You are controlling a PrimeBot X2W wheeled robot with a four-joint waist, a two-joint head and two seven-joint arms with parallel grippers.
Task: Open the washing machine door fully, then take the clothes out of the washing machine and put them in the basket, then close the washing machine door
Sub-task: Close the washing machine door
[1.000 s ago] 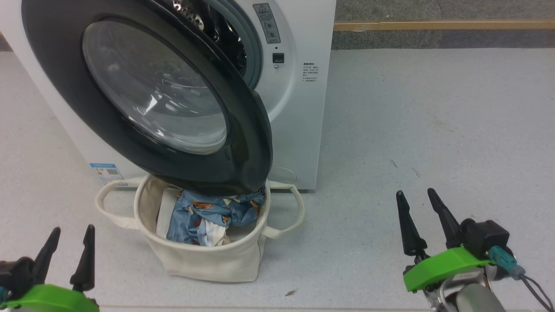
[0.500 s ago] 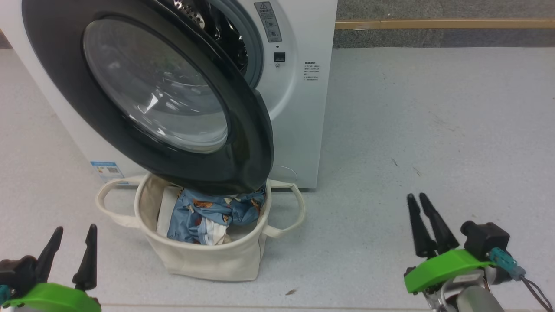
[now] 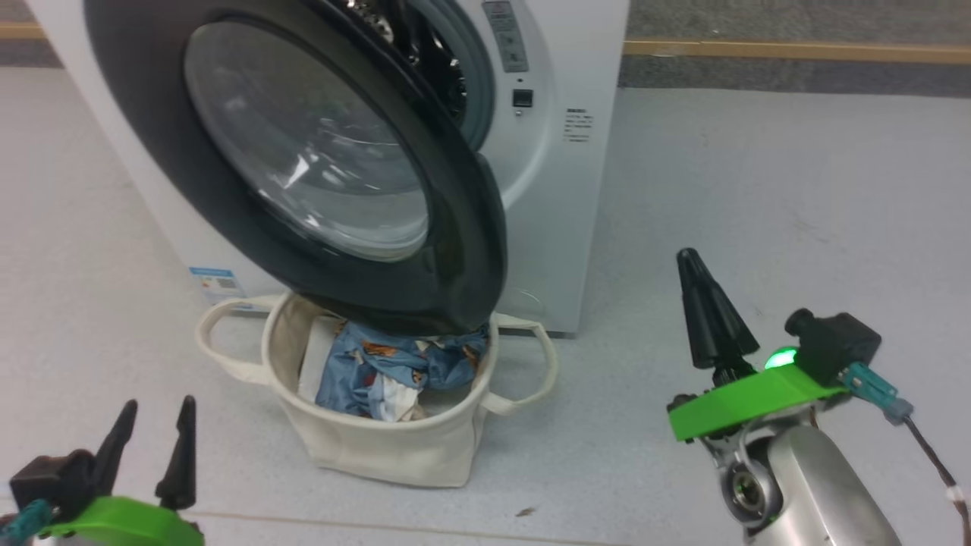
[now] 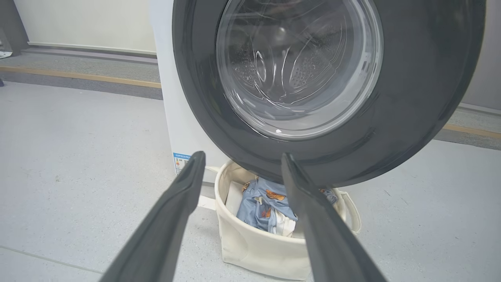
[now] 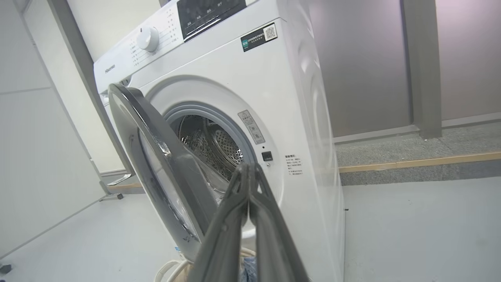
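Observation:
The washing machine [image 3: 561,189] stands with its door [image 3: 463,250] swung partly open, the black rim hanging over the basket [image 3: 379,447]. Blue printed clothes [image 3: 387,368] lie inside the basket. The steel drum [image 5: 211,145] shows behind the door [image 5: 156,164], and I see no fabric in the visible part. My right gripper [image 3: 689,258] is shut on nothing, raised over the floor to the right of the door. My left gripper [image 3: 158,403] is open and low at the left, pointing at the door [image 4: 422,98] and basket [image 4: 254,246] from its tips [image 4: 242,155].
Grey floor [image 3: 796,212] stretches open to the right of the machine. A raised kerb with a wood-coloured strip [image 3: 796,51] runs along the back. A pale wall panel [image 5: 35,156] stands left of the machine. A small scrap [image 3: 523,513] lies on the floor near the basket.
My right gripper's fingers have closed together and the arm has risen and come forward. The head camera has shifted, so the whole scene sits further right. The left gripper stays open.

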